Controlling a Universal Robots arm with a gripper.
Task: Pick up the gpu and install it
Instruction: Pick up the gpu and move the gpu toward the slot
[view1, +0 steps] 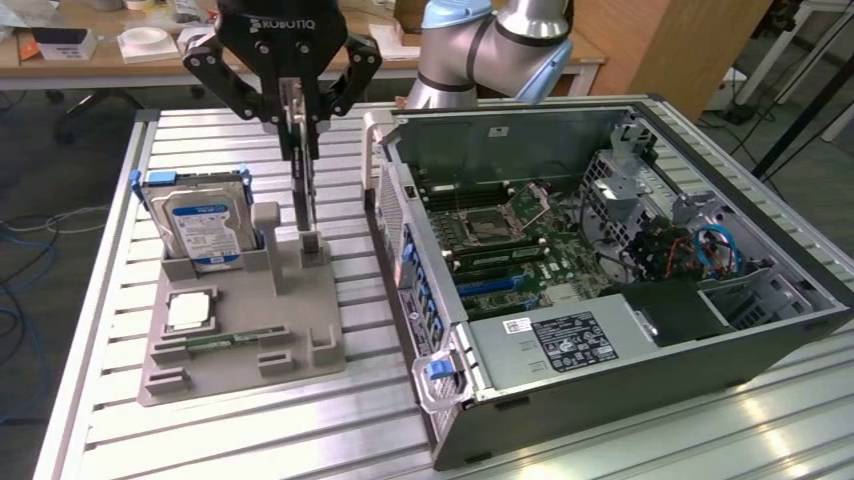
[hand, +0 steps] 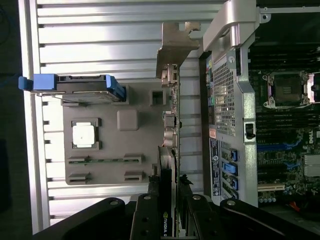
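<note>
Black, thin and stiff, the gpu (view1: 306, 190) hangs from the gripper, clear above the grey fixture (view1: 240, 350). The end effector (view1: 300, 125) pinches its upper edge, jaws partly closed. It is probably light but fragile, so hold the board edges, not the components. The fixture sits on a slatted metal desk (view1: 107, 400), and the open computer case (view1: 641, 400) stands just beside the fixture.

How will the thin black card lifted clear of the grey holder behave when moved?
The thin black expansion card looks rigid and should not flex. Lifted clear of the grey plastic holder, it may bind if inserted off-vertical. Its silver metal bracket at one end probably makes it end-heavy, so it could pivot in the pincer.
</note>
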